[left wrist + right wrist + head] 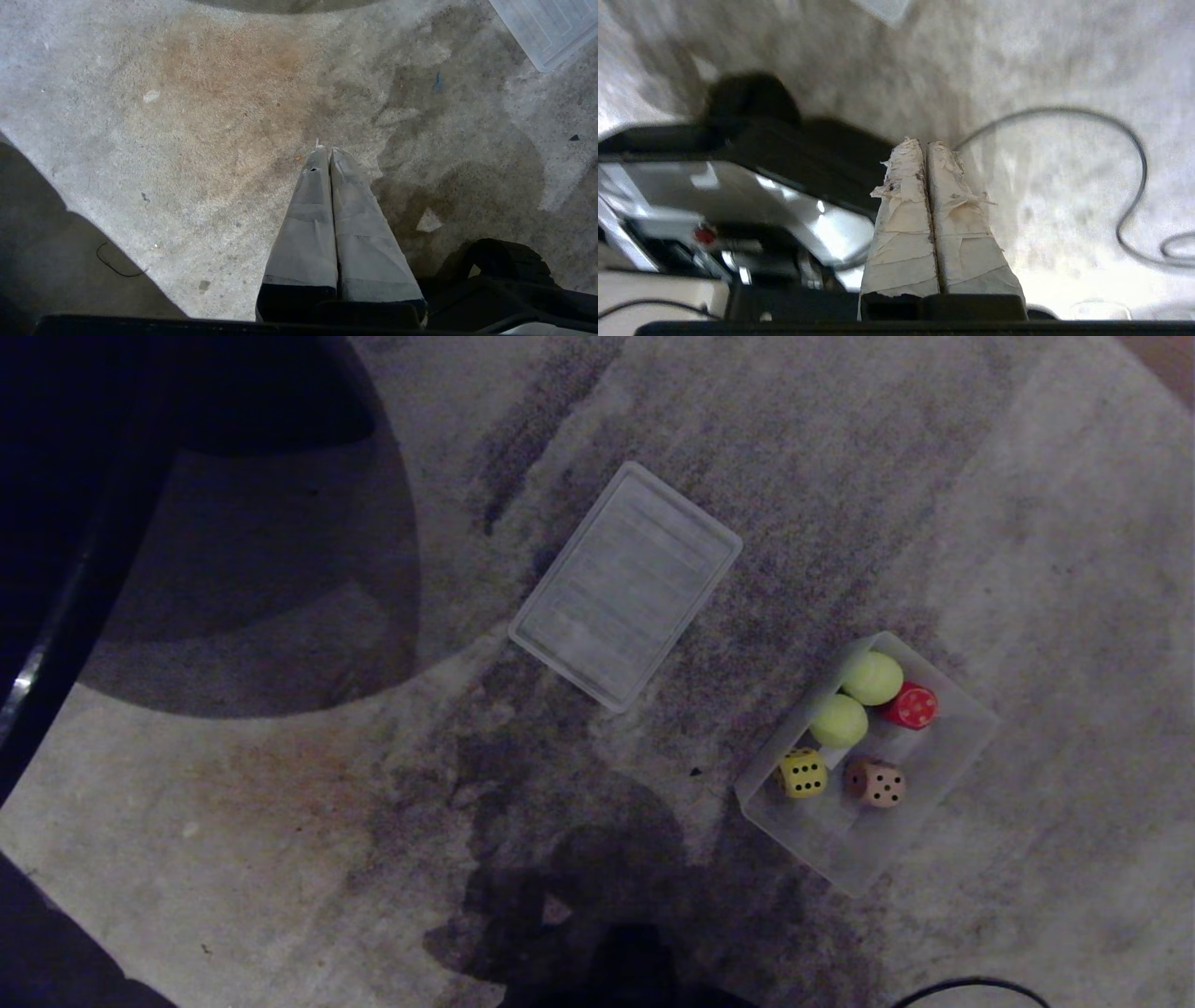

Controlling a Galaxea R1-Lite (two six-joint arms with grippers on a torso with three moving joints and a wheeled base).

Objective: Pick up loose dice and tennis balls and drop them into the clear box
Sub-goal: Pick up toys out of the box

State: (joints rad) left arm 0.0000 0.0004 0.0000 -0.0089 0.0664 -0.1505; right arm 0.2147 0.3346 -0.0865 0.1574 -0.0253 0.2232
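Right gripper (926, 147) is seen pressed shut on nothing, over bare carpet (280, 821) near a cable (1134, 154), with the left gripper (325, 153) likewise shut and empty. Two balls (871, 678), a red die (912, 705), a yellow die (802, 773) and a tan die (876, 783) are held in the box (962, 733); none is seen loose. A die lying outside all views could be missed, and the cable could be snagged by the arm.

grey-taped left tool (329, 151); cream-taped right tool (924, 144)
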